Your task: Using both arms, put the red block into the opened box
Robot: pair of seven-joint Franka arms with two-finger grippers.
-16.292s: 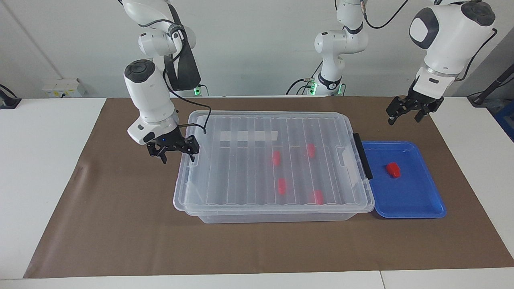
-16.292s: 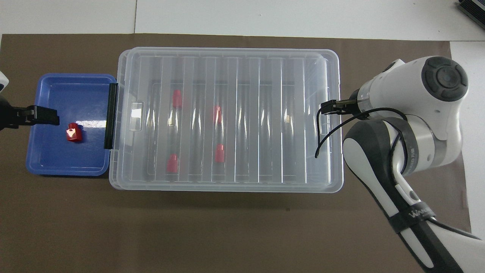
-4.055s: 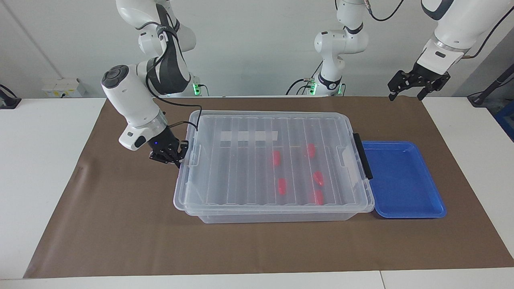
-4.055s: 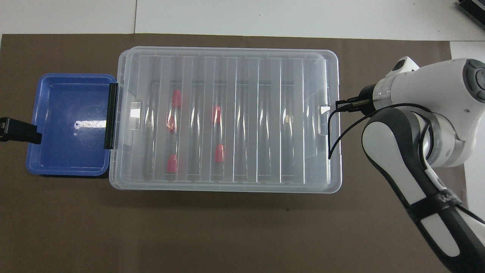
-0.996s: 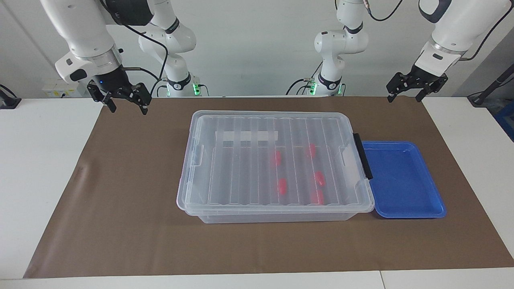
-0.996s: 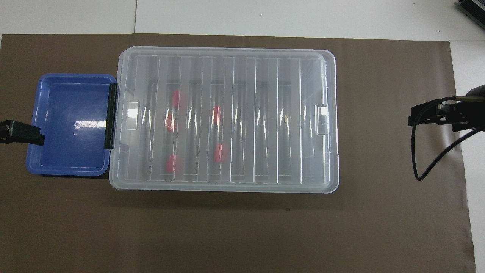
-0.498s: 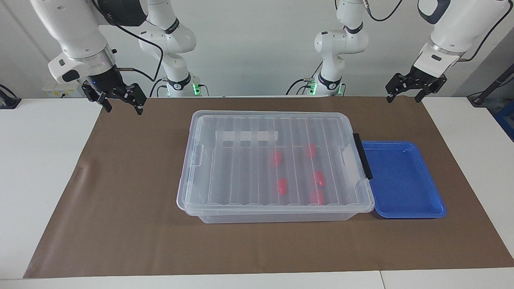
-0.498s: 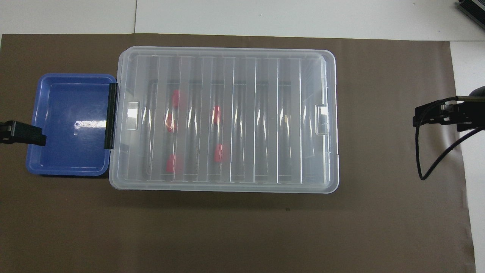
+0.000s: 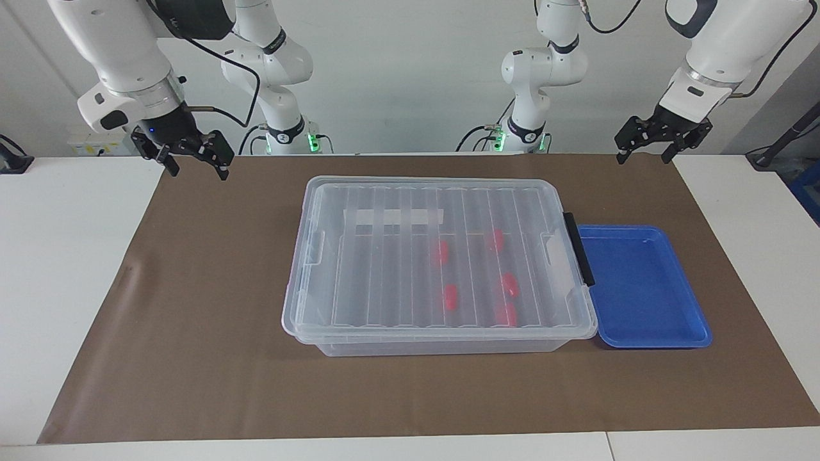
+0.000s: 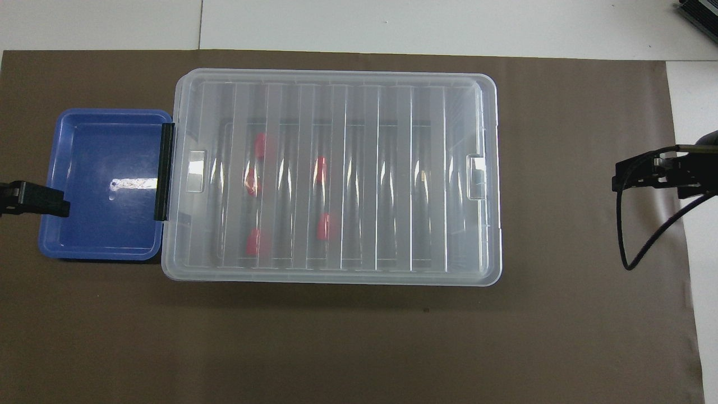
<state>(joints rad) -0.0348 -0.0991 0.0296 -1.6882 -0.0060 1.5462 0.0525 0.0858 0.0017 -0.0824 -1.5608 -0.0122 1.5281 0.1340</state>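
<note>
The clear box (image 9: pixel 320 253) (image 10: pixel 488 112) stands mid-table with its ribbed lid lying flat on it. Through the lid I see several red blocks, among them one red block (image 9: pixel 509 283) (image 10: pixel 252 180) toward the end with the black latch (image 9: pixel 578 248). My right gripper (image 9: pixel 197 168) (image 10: pixel 634 174) hangs open and empty, high over the brown mat at the right arm's end, well away from the box. My left gripper (image 9: pixel 642 157) (image 10: pixel 39 200) hangs open and empty, high at the left arm's end, touching nothing.
A shallow blue tray (image 9: pixel 695 320) (image 10: pixel 101 247) sits against the box's latch end with nothing in it. The brown mat (image 9: pixel 192 358) covers the table around box and tray. A black cable (image 10: pixel 628 247) dangles from the right wrist.
The red block that lay in the blue tray now lies in the box under the lid. The right gripper has left the box's end and risen; over the last second both grippers barely shift.
</note>
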